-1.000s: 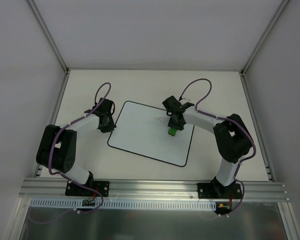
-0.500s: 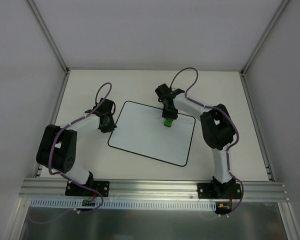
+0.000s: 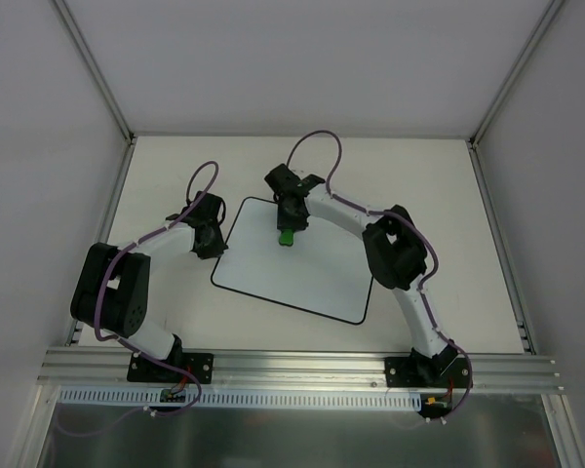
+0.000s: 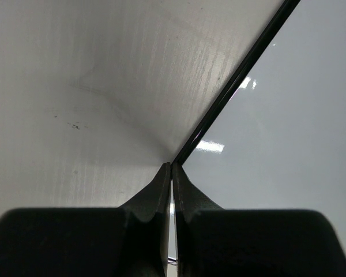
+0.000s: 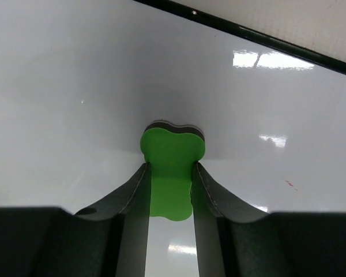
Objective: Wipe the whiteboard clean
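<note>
One whiteboard (image 3: 302,268) lay askew on the table (image 3: 439,195) between the two arms, white all over but for one tiny red speck (image 5: 288,183) (seen only from the right wrist). The right gripper (image 3: 287,230) was clamped on the single green eraser (image 5: 172,164), which pressed on the board a little left of and beyond its middle. The left gripper (image 4: 171,170) had its two fingers closed together, tips at the board's black left border.

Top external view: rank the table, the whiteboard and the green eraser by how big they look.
1. table: largest, spanning most of the enclosure floor.
2. whiteboard: clearly smaller, lying on the table's middle.
3. green eraser: smallest by far; only part of it shows beneath the arm.
</note>
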`<move>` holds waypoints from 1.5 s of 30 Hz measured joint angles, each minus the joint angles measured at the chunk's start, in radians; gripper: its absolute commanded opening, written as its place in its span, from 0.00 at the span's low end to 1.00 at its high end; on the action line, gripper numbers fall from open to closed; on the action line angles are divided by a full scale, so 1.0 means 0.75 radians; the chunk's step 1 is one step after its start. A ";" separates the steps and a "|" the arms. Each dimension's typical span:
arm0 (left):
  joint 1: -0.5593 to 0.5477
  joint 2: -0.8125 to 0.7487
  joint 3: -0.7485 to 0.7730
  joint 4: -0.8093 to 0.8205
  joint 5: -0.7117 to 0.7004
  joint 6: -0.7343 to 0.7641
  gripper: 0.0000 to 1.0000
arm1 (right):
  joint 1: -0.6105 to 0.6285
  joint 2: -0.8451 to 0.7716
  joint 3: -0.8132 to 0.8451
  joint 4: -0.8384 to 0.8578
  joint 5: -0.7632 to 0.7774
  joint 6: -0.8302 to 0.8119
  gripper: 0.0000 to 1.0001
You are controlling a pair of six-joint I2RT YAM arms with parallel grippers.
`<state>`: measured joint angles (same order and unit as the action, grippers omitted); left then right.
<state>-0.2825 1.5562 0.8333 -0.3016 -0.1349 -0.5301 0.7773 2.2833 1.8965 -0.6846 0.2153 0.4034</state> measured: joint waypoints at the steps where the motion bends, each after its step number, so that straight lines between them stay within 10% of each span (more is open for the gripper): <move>1: 0.000 -0.001 0.000 0.001 0.001 -0.001 0.00 | -0.011 -0.010 -0.019 0.012 -0.015 0.008 0.00; 16: -0.017 0.001 0.000 0.003 0.041 -0.002 0.00 | -0.570 -0.449 -0.668 0.061 0.009 0.114 0.00; 35: -0.017 0.001 0.000 0.003 0.044 -0.003 0.00 | -0.046 -0.209 -0.330 0.081 -0.039 0.123 0.00; 45: -0.017 0.001 0.000 0.003 0.048 -0.003 0.00 | -0.297 -0.508 -0.772 0.185 -0.016 0.257 0.00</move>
<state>-0.2955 1.5570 0.8333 -0.2996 -0.0990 -0.5323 0.5545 1.9022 1.3174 -0.5461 0.2031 0.5964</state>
